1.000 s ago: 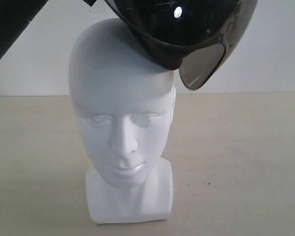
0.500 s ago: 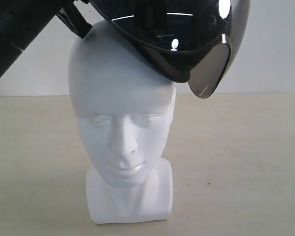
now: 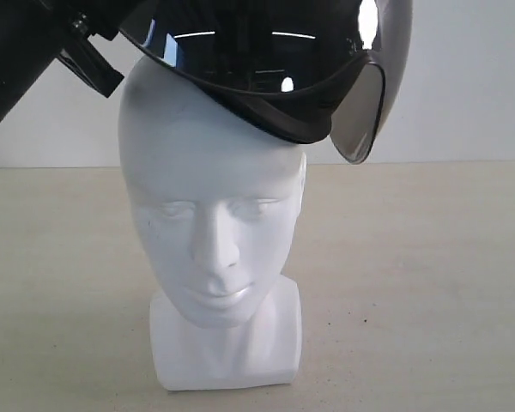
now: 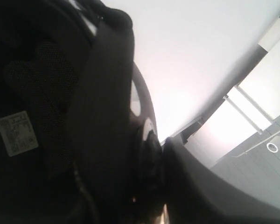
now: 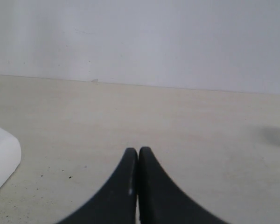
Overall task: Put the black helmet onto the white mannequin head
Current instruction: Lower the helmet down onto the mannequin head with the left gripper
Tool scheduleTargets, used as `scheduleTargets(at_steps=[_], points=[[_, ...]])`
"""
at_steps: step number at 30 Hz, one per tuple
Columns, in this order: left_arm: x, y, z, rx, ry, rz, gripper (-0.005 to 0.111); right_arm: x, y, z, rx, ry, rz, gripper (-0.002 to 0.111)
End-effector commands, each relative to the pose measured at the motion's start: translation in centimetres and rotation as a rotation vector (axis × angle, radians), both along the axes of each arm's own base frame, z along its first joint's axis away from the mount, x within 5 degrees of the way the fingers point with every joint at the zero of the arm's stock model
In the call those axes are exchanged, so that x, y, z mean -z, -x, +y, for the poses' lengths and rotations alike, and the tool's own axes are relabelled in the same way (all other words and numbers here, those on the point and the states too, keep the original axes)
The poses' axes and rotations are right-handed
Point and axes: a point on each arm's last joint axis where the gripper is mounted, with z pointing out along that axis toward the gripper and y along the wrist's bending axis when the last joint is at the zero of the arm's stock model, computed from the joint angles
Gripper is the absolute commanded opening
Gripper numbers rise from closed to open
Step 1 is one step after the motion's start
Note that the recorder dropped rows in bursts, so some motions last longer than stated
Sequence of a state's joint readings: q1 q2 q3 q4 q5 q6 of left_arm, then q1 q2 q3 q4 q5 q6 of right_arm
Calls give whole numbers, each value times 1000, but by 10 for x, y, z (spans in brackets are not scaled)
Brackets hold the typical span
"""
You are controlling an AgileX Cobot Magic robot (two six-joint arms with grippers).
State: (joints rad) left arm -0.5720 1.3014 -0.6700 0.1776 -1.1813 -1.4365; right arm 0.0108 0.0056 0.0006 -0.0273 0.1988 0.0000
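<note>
Plain white wall [image 3: 481, 86] behind a pale beige worktop [image 3: 429, 283]. One black helmet [image 3: 257, 51] sits tilted on the crown of one white mannequin head [image 3: 210, 197], its rim clamped by the left gripper [image 3: 94, 69]. The right gripper [image 5: 138, 154], second of two, is closed and empty.

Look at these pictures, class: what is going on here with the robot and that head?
The left pincer holds a black helmet tilted over the crown of a white mannequin head on the table. The helmet is not yet seated; the face is bare. The right pincer is shut, empty, low over the table.
</note>
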Motion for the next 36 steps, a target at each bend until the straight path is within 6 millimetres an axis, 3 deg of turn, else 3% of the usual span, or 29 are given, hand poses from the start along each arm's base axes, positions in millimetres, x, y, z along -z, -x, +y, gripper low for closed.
scheduleTargets(at_steps=[1, 25, 36], points=[[-4, 1, 17, -89, 48, -29, 4, -1, 0, 0, -1, 8, -15, 0], [18, 31, 53, -203, 53, 18, 4, -2, 0, 0, -1, 8, -25, 0], [42, 39, 63, -276, 18, 79, 4, -2, 0, 0, -1, 8, -25, 0]])
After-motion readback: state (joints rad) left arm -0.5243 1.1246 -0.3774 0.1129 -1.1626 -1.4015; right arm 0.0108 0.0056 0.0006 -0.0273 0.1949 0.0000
